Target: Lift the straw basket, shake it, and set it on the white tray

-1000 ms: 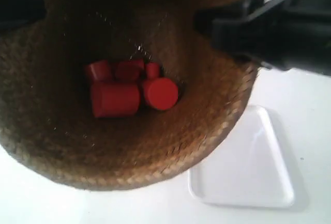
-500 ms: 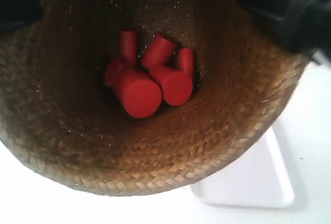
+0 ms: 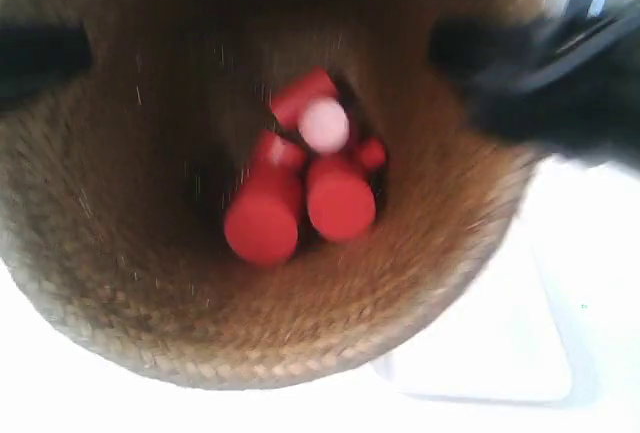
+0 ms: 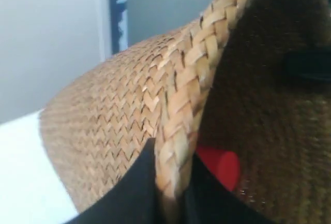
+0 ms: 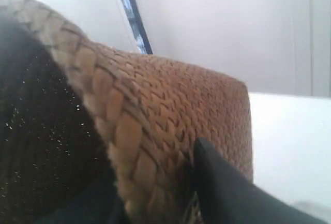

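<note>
The straw basket hangs in the air close to the exterior camera, blurred by motion, and fills most of that view. Several red cylinders tumble inside it. My left gripper is shut on the braided rim, one finger outside and one inside. My right gripper is shut on the opposite rim the same way. The arm at the exterior view's right and the arm at the exterior view's left both reach into the rim. The white tray lies below, partly hidden by the basket.
A white table surface spreads under the basket and around the tray. A blue upright post stands against a pale wall behind, also showing as the post in the right wrist view.
The basket has shifted and tilted between frames, swinging over the tray. The red cylinders rolled from lying left of centre to bunching in the middle. Both grippers stay on the rim.
</note>
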`<state>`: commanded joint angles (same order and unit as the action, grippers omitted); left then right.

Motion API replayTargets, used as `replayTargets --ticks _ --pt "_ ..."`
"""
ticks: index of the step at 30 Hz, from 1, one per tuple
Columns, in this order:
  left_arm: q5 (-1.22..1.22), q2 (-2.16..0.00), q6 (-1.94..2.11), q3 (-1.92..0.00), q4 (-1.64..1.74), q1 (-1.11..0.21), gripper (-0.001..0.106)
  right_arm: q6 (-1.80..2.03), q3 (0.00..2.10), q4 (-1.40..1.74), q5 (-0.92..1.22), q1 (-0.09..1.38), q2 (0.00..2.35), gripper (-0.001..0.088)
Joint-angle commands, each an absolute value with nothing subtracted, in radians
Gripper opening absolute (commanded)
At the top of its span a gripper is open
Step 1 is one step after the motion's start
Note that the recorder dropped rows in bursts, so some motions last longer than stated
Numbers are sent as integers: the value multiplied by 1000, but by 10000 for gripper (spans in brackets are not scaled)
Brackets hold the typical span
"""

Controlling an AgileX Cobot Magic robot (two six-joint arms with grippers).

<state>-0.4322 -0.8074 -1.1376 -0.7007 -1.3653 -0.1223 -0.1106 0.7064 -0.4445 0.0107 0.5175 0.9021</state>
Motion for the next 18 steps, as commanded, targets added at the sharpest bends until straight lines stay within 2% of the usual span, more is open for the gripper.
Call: replayTargets --ticks 4,7,8,9,13,15,17,18 --pt "-592 -721 -1148 -815 -1374 -122 0 -132 828 -435 244 532 794 0" --pt "-506 -746 -1151 -767 -1382 -122 0 -130 742 -408 170 528 833 0" --pt "-430 -811 -1161 -712 -1392 -122 0 -137 681 -388 55 525 941 0" --pt "-426 -828 -1164 -710 -1386 -122 0 -133 678 -388 42 517 978 0" --pt "-603 -757 -1136 -825 -1382 -122 0 -85 798 -402 280 532 909 0" --pt "-634 -711 -1125 -866 -1382 -122 0 -85 835 -402 327 550 842 0" --pt "-563 -730 -1128 -831 -1382 -122 0 -73 779 -307 164 547 838 0" --pt "-474 -800 -1150 -760 -1383 -124 0 -65 733 -305 37 538 927 0"
